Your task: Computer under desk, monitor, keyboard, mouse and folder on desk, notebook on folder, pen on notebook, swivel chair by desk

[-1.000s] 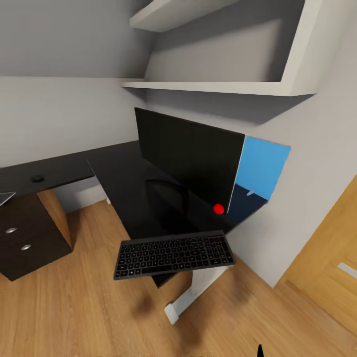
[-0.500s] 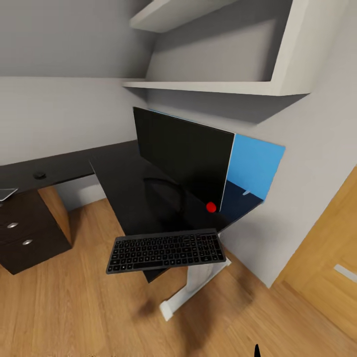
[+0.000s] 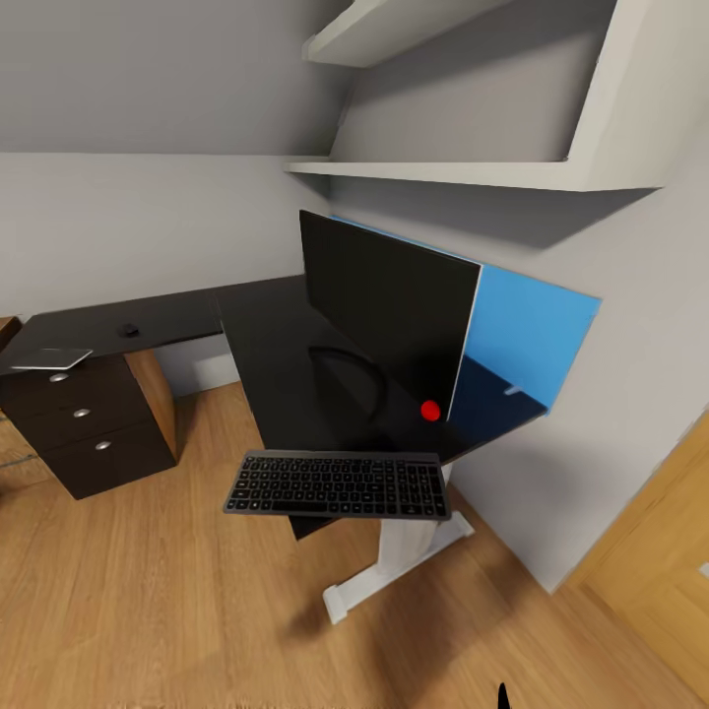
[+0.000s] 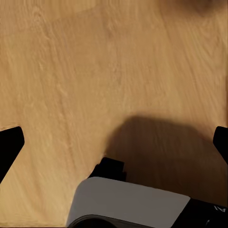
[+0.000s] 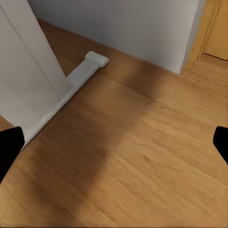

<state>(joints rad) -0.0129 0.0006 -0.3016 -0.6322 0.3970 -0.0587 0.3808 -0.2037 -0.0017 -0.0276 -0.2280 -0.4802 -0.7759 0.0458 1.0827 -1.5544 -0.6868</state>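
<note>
The keyboard [image 3: 338, 484] overhangs the near end of the glossy black surface [image 3: 266, 345], at 6 o'clock from the monitor [image 3: 389, 307]. The mouse [image 3: 129, 330] lies far off at 9 o'clock, near the notebook [image 3: 51, 357]. Both sets of jaws stand wide over bare floor [image 5: 142, 156], holding nothing, well apart from every task thing.

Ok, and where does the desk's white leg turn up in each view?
Head view: the white leg is low in the middle, under the keyboard, and its foot lies on the floor.
Right wrist view: the white leg fills the left side, and its foot bar runs toward the grey wall.
Left wrist view: wood floor with a dark shadow.
Shared landmark: the light wood plank floor.
</note>
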